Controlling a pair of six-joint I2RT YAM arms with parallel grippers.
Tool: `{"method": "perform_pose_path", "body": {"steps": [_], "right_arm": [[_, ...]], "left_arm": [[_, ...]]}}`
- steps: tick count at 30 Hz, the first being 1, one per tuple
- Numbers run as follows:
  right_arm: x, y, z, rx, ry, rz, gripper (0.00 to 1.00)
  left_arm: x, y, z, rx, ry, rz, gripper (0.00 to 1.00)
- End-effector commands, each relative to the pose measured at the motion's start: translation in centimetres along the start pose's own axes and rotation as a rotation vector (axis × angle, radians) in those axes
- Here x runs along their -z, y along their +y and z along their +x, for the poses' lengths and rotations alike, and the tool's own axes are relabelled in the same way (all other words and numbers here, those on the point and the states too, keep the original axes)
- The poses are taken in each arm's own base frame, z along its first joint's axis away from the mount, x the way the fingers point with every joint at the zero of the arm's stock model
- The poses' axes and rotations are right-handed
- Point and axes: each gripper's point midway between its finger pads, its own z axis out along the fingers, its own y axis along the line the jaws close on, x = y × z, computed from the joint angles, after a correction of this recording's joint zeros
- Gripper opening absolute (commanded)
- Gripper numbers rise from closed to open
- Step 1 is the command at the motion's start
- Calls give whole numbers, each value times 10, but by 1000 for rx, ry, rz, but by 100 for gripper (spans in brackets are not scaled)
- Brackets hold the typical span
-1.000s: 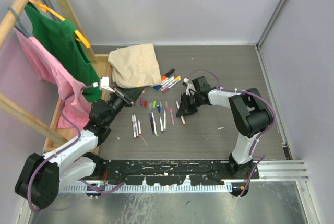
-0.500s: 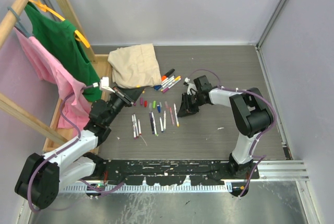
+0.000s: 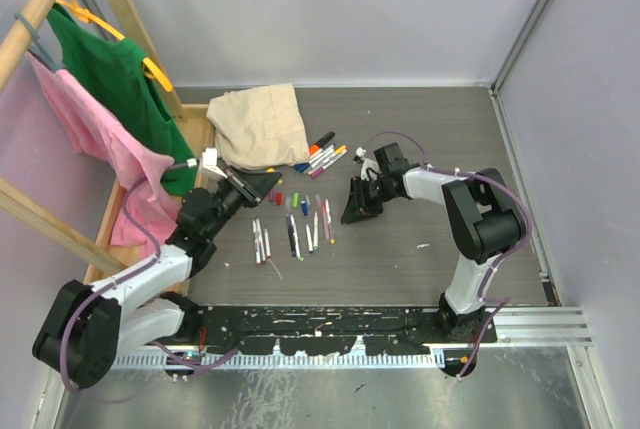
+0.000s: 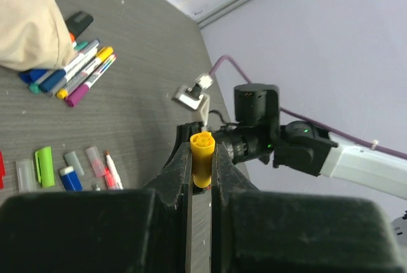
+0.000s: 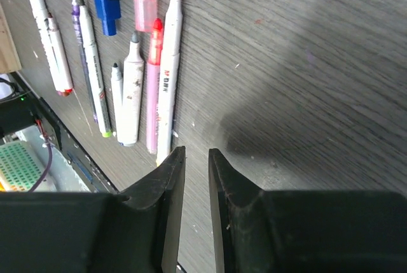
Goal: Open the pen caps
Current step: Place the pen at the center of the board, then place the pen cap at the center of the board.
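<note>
Left end effector [image 4: 202, 153] clamps yellow cap [image 4: 202, 143], right end effector [image 5: 196, 158] hangs slightly parted, empty, by uncapped pens [image 5: 168, 95]; best drop cap clear of them.

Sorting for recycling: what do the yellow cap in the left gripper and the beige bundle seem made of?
The yellow cap looks like moulded plastic: smooth, faintly glossy, crisp notched rim. The beige bundle looks like matte cloth, by its soft folds and creases; which fibre cannot be told.
</note>
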Motion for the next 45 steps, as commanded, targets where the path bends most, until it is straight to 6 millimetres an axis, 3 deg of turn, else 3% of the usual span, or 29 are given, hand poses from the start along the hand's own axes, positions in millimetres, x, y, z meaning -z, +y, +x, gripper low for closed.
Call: {"method": "perform_pose_path", "body": {"steps": [1, 6, 10, 18, 25, 28, 39, 45], "right_arm": [[35, 41, -34, 149, -111, -89, 27], [66, 65, -46, 318, -177, -127, 27], [94, 72, -58, 459, -246, -100, 27], [157, 54, -93, 547, -390, 32, 38], [196, 53, -104, 614, -524, 121, 46], [198, 55, -103, 628, -547, 105, 58], [191, 58, -98, 622, -514, 41, 58], [191, 59, -98, 626, -517, 35, 58]], "left_arm": [[-11, -22, 5, 5, 30, 71, 0], [-25, -14, 31, -20, 107, 25, 0], [-37, 2, 57, -85, 190, -106, 0], [-54, 58, 99, -234, 346, -514, 0], [-73, 73, 120, -371, 414, -682, 1], [-82, 80, 127, -408, 437, -721, 3], [-113, 95, 135, -462, 448, -792, 14], [-128, 97, 139, -465, 453, -792, 14]]}}
